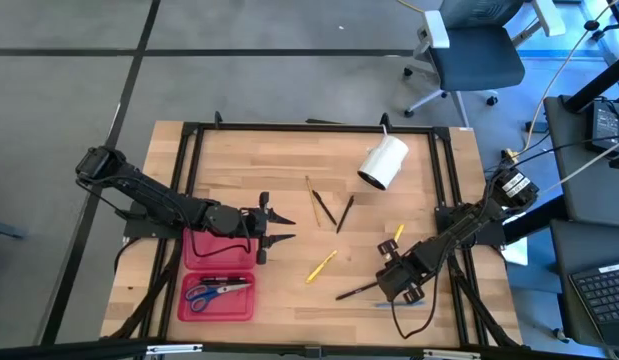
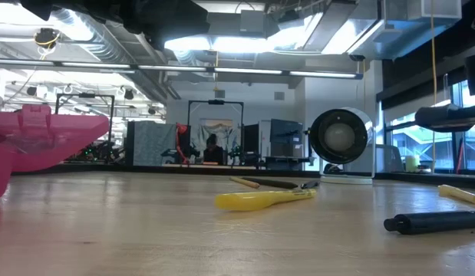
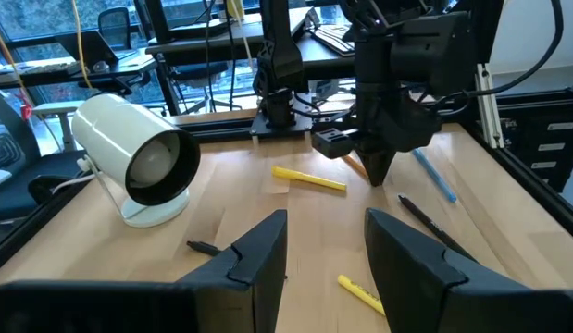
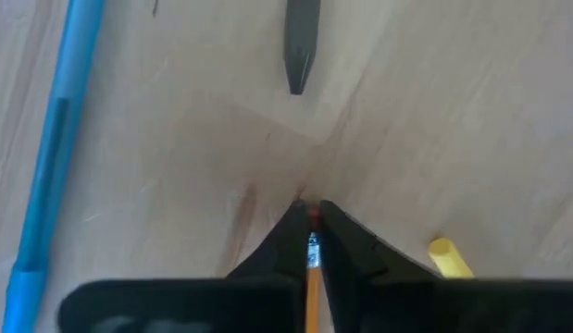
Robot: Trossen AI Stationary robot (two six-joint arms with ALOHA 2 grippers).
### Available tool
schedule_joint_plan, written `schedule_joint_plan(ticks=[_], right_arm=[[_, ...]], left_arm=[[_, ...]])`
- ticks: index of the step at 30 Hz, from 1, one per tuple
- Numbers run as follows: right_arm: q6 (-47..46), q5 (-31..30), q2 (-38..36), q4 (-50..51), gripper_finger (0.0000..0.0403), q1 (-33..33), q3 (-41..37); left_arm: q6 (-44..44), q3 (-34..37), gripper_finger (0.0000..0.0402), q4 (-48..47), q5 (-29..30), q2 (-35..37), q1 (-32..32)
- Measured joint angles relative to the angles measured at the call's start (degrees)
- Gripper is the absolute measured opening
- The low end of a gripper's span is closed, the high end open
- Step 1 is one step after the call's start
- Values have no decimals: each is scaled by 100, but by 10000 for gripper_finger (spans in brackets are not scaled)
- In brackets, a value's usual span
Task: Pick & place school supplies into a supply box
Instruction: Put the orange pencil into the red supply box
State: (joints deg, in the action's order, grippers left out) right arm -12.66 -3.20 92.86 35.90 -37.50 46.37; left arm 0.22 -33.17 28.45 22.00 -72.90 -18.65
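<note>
1. My right tool (image 1: pixel 389 277) is down at the bench (image 1: pixel 289 200) near its right front corner, fingers pinched together on an orange pencil (image 4: pixel 312 277) — my right wrist view shows its shaft between the two tips.
2. Just beside that tool lie a black pen (image 1: pixel 357 291), a blue pen (image 4: pixel 45 157) and a short yellow pen (image 1: pixel 398 232).
3. My left tool (image 1: pixel 279 228) hovers over the bench just right of the far half of the red pencil case (image 1: pixel 219 262), fingers spread apart and holding nothing.
4. The case lies open at the left front of the bench; blue-handled scissors (image 1: pixel 215 293) rest in its near half, and a dark pen (image 1: pixel 221 277) sits in the same half by the hinge.
5. Mid-bench, a yellow pen (image 1: pixel 321 266) lies at a slant — well apart from both tools.
6. Farther back are a wooden pencil (image 1: pixel 313 194), a dark pencil (image 1: pixel 324 208) and another dark pencil (image 1: pixel 344 213), close together.
7. A white lamp stands on its base at the far right of the bench.
</note>
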Motion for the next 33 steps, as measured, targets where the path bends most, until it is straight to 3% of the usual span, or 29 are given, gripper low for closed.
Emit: schedule_joint_plan(ticks=[13, 24, 28, 33], right_arm=[[-532, -35, -736, 115, 18, 2, 129], [-459, -1348, -1056, 1311, 17, 15, 2176], [29, -1725, -1058, 714, 17, 17, 2715], [933, -1818, -1056, -946, 17, 56, 2766]], left_arm=[[1, 0, 139, 3, 0, 0, 1], [-95, 0, 139, 9, -3, 0, 1], [-97, 0, 139, 11, -5, 0, 1], [-152, 0, 139, 65, -66, 0, -1]])
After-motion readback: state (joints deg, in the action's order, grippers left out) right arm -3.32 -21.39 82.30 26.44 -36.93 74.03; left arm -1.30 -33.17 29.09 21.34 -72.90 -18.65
